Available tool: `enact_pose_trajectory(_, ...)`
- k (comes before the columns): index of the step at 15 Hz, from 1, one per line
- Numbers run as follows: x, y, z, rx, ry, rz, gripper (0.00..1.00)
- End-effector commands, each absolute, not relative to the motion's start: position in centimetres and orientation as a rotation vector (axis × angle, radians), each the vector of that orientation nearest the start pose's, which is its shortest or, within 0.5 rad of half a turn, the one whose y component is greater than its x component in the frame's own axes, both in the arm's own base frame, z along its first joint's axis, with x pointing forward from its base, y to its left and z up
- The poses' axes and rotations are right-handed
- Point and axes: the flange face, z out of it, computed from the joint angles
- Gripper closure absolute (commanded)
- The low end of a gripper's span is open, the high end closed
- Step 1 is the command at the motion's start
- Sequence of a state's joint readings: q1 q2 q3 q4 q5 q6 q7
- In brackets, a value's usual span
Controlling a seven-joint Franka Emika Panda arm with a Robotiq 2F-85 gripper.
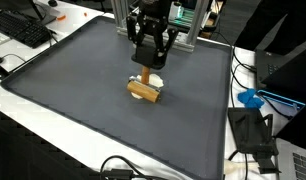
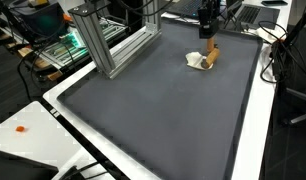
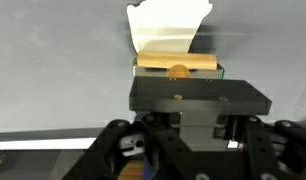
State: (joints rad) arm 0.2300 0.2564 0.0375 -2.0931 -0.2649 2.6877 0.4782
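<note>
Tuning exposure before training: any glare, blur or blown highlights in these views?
Wrist view: white object bright, some shading still visible; wooden block in focus. Both exterior views: mat evenly lit, no hard glare; block and gripper small, coarse, low detail.

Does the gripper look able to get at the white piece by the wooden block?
Probably not yet: the gripper is shut on a wooden peg above the wooden block. The white piece itself lies partly under the block.
</note>
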Motion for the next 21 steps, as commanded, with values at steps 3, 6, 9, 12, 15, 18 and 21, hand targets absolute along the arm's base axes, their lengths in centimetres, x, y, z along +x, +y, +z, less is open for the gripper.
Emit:
enact_pose_trajectory(3,58.2,17.1,35.6,-3.118,0.121,-0.479,0.66)
enact_pose_trajectory(6,58.1,17.2,36.8,-3.099,0.237,-0.392,0.66)
enact_pose_trajectory(9,57.9,17.2,37.3,-3.093,0.367,-0.311,0.66)
enact_pose_trajectory(12,57.6,17.2,36.7,-3.109,0.488,-0.264,0.66)
enact_pose_trajectory(15,57.2,17.6,35.5,-3.106,0.632,-0.215,0.66)
enact_pose_trajectory(18,57.0,18.0,34.2,-3.093,0.760,-0.190,0.66)
enact_pose_trajectory(21,57.5,18.0,33.6,-3.096,0.828,-0.249,0.66)
